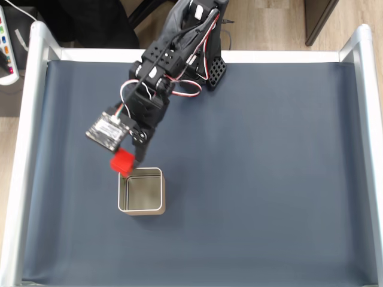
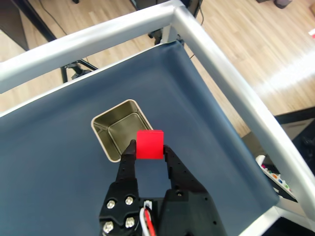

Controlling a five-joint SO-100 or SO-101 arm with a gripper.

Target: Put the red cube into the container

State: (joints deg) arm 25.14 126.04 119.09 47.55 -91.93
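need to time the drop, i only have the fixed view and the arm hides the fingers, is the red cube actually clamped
Observer: Yes. In the wrist view the gripper has both fingers pressed against the sides of the red cube, one on each side.
Operator: is the container empty, glare hides the bottom for me
Observer: The wrist view looks down into the container: bare shiny floor and walls where the cube does not block the sight.
Operator: is the cube over the opening
Observer: In the wrist view the cube overlaps the tin's corner nearest the gripper, not its middle. In your fixed view the cube sits at the upper left corner of the container, so a little more travel seems wise before release.
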